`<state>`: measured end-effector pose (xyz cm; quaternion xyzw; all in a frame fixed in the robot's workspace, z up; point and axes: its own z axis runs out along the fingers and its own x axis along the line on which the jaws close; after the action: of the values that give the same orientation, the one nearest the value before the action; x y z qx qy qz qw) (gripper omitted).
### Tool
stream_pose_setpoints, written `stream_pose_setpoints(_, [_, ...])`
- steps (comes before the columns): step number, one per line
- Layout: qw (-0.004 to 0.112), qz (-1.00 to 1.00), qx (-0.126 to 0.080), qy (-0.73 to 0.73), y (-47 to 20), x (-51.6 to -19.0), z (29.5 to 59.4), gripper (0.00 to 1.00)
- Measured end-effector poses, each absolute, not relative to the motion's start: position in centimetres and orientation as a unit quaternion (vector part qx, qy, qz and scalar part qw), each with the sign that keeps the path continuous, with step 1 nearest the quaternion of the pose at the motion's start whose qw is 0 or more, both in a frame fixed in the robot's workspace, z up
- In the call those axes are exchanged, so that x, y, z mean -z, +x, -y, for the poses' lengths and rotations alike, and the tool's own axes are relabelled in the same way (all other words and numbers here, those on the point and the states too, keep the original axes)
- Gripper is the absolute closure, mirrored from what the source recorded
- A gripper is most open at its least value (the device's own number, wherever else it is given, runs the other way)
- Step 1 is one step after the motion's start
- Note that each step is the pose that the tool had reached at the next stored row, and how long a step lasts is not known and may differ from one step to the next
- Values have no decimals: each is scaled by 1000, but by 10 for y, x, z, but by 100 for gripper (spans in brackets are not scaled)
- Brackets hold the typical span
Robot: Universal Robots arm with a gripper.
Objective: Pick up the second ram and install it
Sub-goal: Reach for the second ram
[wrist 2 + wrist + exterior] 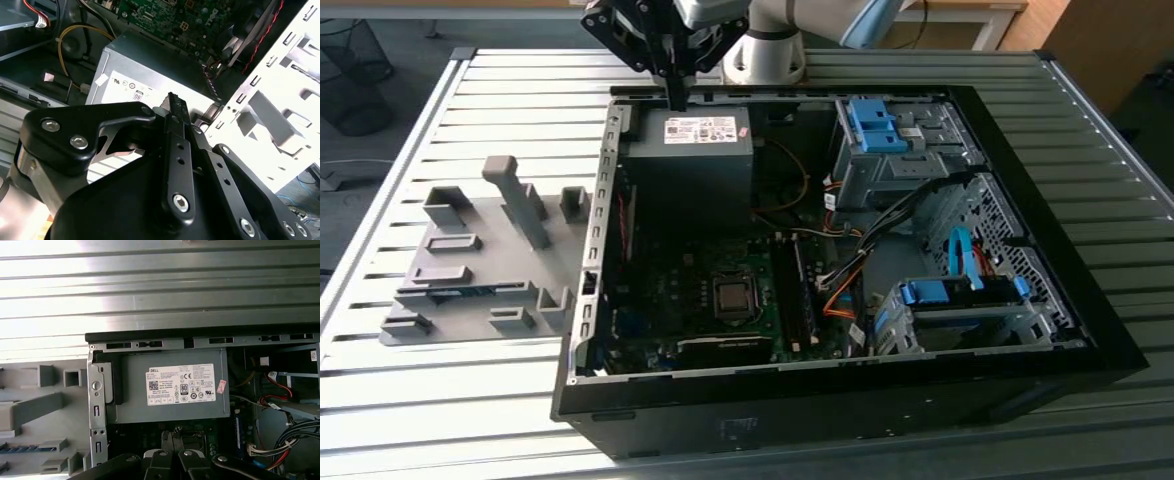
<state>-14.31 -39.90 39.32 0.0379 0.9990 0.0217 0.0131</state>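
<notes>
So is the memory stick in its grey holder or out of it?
In. The memory stick sits in a slot of the grey holder beside the case; the gripper hangs by the case's rim.

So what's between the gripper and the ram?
In the exterior view, the case wall and a tall grey post stand between the gripper and the ram, which lies in the grey fixture.
</notes>
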Motion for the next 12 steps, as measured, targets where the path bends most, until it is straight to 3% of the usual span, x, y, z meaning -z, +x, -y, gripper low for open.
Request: stream_pose_setpoints(12, [13,-999,-22,38,-152,-393,399,89])
